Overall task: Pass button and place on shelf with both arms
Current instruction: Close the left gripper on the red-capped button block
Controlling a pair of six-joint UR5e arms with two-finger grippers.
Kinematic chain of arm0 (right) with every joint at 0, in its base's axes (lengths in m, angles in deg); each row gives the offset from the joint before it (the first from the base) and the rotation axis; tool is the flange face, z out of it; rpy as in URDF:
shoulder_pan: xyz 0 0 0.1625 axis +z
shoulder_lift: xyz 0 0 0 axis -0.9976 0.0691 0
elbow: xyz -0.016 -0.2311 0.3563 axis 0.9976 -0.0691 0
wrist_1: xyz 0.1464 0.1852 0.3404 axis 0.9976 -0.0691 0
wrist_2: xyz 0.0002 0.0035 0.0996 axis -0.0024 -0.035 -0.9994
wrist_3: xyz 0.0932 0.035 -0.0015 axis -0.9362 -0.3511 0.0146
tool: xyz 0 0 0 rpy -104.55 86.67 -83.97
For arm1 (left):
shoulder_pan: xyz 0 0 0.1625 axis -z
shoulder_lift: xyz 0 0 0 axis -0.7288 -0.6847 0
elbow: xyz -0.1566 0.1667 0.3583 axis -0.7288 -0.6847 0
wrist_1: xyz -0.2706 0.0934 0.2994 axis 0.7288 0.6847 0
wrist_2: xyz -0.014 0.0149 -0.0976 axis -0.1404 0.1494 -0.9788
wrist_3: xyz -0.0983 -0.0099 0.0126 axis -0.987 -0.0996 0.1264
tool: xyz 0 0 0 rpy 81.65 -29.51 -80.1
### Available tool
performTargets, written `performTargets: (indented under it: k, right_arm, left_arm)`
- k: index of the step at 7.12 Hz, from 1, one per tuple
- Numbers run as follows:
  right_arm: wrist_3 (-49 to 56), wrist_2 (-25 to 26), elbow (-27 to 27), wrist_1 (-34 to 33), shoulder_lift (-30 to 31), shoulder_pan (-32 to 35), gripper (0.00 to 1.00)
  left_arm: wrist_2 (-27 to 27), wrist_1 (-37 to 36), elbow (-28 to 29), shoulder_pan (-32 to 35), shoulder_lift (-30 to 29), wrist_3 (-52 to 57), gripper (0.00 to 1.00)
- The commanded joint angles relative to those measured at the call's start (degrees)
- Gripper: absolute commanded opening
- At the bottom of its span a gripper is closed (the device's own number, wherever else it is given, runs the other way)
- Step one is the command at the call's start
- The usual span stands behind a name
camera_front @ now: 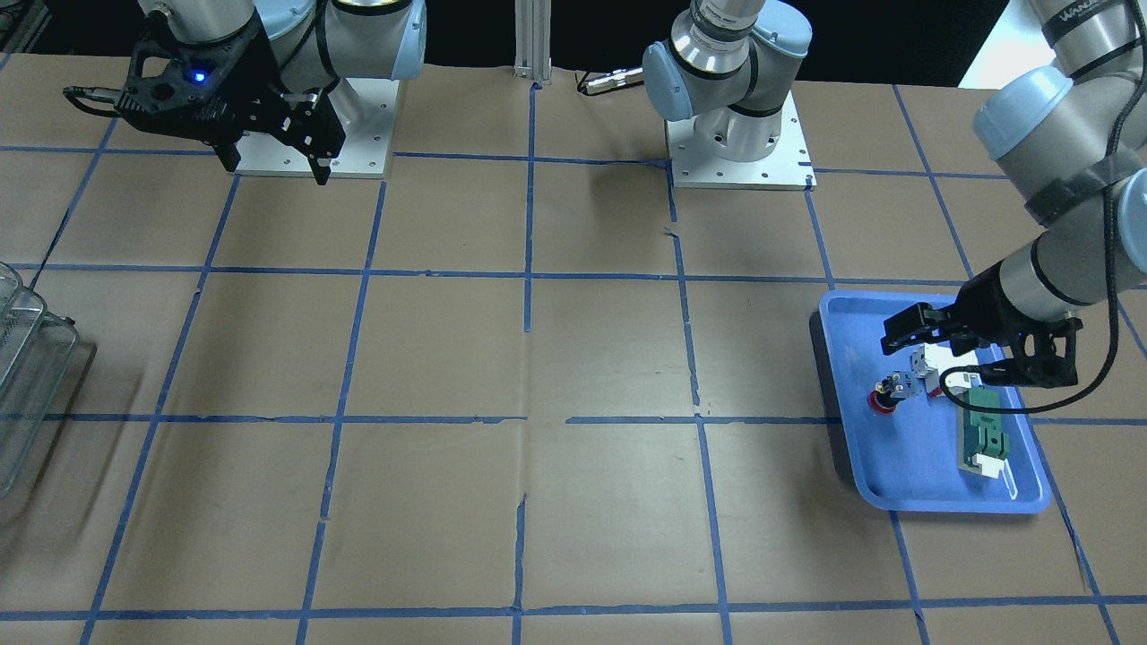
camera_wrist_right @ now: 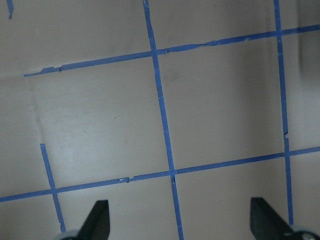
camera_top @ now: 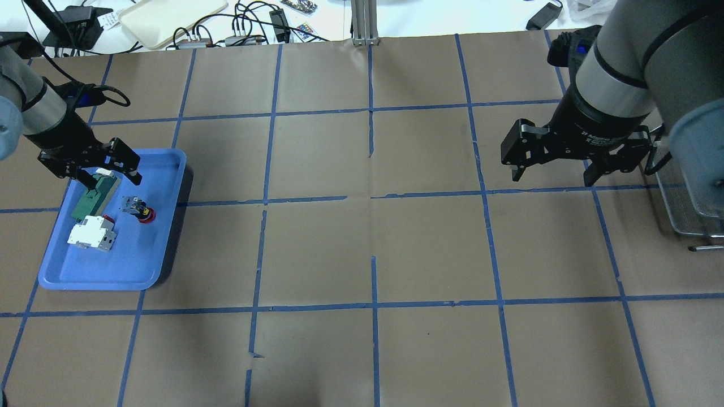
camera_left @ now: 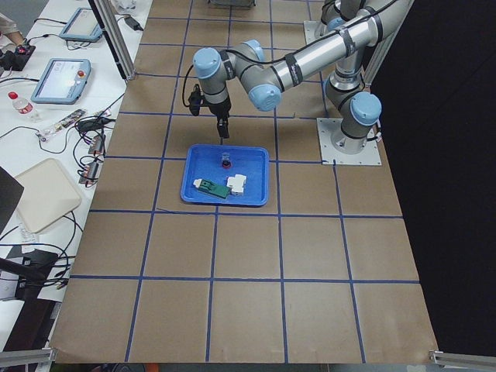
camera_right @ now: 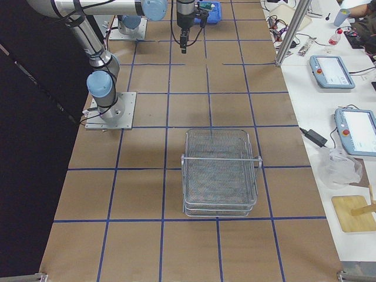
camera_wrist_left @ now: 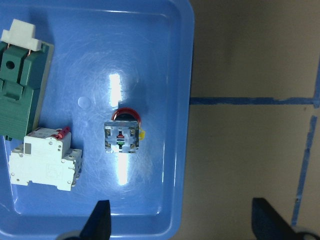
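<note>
Taped brown table (camera_top: pixel 373 237) is seen bare between blue tray (camera_top: pixel 107 277) and shelf (camera_right: pixel 220 173). Button (camera_top: pixel 141 210) is kept inside the tray rim, below the wide-spread left gripper (camera_top: pixel 104 177). Right gripper (camera_top: pixel 551 172) is held spread, empty

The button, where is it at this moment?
In the overhead view the button lies in the blue tray at the table's left, just right of the white part, with the open left gripper above the tray.

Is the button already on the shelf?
No, the button lies in the blue tray, cap down, beside the white part.
</note>
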State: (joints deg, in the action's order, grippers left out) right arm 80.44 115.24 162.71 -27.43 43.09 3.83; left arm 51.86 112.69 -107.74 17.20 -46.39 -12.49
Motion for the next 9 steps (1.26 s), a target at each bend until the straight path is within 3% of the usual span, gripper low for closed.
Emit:
performTargets:
  k: [1,3,4,6,8,9]
  right_arm:
    - [0.5,-0.5,0.1,0.0,-0.1,0.0,1.00]
    - [0.9,-0.6,1.3,-1.0,-0.2,0.0,1.00]
    - [4.2,-0.6,1.4,-4.5,-1.6,0.0,1.00]
    - [7.7,-4.5,1.4,-5.0,-2.5,0.0,1.00]
    - [8.0,-4.6,1.4,-5.1,-2.5,-0.1,1.00]
    - [8.2,-4.5,1.4,-5.0,-2.5,-0.1,1.00]
  left_arm:
    - [0.5,-5.5,-3.9,-1.6,-1.8,5.0,1.00]
    - [0.5,-10.7,-5.5,-1.6,-4.6,5.0,1.00]
    - [0.5,-10.9,-5.5,-1.6,-5.1,5.0,1.00]
    - [0.5,-12.9,-5.2,-1.6,-6.2,3.1,1.00]
    - [0.5,-13.1,-5.6,-1.6,-6.5,1.4,0.99]
    - [0.6,-13.0,-5.4,-1.6,-6.5,1.6,0.80]
